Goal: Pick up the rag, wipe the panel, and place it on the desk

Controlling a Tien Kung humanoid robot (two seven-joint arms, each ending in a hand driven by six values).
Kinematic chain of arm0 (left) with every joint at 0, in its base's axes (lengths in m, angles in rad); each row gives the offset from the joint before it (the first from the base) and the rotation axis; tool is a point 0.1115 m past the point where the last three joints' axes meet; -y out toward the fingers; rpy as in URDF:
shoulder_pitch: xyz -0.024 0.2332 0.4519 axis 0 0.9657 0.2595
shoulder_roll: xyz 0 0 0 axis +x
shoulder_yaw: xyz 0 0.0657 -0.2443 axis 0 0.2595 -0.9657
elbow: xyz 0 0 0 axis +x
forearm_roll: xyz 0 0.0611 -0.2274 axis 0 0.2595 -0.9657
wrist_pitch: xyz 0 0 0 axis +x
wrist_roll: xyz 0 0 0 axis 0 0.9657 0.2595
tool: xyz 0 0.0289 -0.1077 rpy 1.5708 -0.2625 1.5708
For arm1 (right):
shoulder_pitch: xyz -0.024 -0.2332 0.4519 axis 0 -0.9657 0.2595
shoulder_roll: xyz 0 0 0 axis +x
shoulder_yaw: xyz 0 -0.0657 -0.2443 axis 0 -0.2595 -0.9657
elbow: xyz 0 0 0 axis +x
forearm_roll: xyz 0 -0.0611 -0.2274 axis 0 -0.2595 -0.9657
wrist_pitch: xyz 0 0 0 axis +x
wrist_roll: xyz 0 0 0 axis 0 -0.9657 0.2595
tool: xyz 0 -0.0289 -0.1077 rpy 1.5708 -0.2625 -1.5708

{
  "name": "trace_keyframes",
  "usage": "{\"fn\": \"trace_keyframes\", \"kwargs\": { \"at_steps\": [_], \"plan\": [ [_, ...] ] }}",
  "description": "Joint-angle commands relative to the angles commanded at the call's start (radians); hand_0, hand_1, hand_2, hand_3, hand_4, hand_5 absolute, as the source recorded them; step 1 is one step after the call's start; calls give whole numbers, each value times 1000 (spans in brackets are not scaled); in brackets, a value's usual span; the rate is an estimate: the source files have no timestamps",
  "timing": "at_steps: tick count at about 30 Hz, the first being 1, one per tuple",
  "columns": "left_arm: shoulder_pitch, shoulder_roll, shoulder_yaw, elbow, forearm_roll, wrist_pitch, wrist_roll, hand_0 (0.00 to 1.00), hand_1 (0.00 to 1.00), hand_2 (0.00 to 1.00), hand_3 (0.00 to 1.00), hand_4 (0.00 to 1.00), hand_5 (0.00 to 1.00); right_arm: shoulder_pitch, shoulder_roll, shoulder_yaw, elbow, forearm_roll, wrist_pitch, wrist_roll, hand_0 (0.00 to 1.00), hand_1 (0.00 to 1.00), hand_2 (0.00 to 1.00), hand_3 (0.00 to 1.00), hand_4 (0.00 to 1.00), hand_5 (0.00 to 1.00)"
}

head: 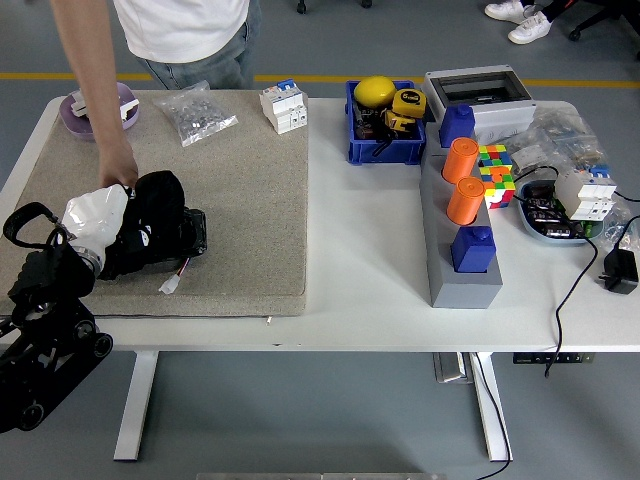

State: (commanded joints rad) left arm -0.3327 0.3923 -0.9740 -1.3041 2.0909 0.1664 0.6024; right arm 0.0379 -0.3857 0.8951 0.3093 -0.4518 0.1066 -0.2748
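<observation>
Head view, near to far: left arm (45, 330) comes in at the lower-left corner, over the table's near edge. The left hand (100, 215) is tilted above the beige mat (250, 210), near the mat's left end. The right arm is out of view.

Grip state: can't tell. The white back-of-hand cover runs into a dark bundle (165, 200), and hand and cloth don't separate in this view. The rag isn't visible as a separate item; that bundle under and ahead of the hand may be it. A small white tag on a red lead lies on the mat just beside it.

A person's hand (122, 172) reaches down from the far side and touches, or nearly touches, the top of the robot hand. I can't tell whether it's steadying something.

Far edge: purple dish (75, 112), bag of small parts (195, 112), circuit breaker (283, 105).

Judgement: this looks like the wipe step, with the black pack under the hand as the panel — though the pickup isn't confirmed. The next move calls for flat, even pressure across the pack and enough hold that the cloth doesn't slip out, then setting it down on the bare white table (370, 300).
</observation>
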Motion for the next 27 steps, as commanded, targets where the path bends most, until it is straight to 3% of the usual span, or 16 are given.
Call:
{"fn": "trace_keyframes", "kwargs": {
  "at_steps": [10,27],
  "plan": [
    [52,31,-113,-2,19,6,0,223,175,504,491,203,2,0,-1,10,2,-8,-1,0,782,722,727,686,998,725],
    [129,74,-250,49,25,13,-6,225,180,506,493,215,2,-2,-4,31,0,-17,-2,-4,780,722,727,688,998,727]
  ]
}}
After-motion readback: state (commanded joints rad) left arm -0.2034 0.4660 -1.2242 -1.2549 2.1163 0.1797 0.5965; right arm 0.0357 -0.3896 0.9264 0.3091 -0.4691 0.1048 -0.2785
